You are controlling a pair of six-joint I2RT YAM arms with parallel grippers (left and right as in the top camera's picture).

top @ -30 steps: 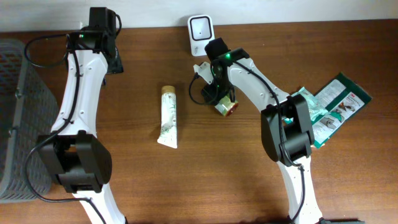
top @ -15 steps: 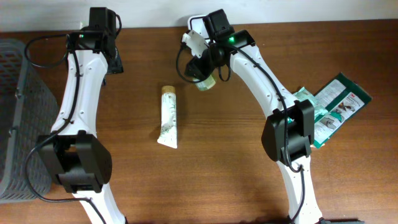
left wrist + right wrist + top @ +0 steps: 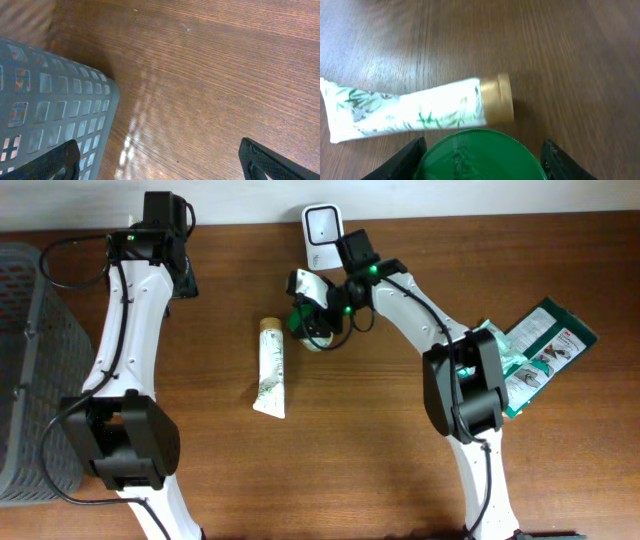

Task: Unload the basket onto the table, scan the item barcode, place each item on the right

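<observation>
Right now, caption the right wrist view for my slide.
Right gripper grips green-lidded container near gold-capped tube lying on table.

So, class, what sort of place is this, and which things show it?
Probably a mock shop checkout on a wooden table: a white barcode scanner at the back, a grey mesh basket, and goods such as a gold-capped tube and a green-lidded container.

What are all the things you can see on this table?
table: one, brown wood, under everything
basket: one, grey, left edge
scanner: one, white, back middle
tube: one, white with green leaves and a gold cap, lying in the middle
container: one, green top, between the right fingers
packets: at least two, green and white, right side
left fingers: two, black, open, near the basket
right fingers: two, black, closed on the container
</observation>
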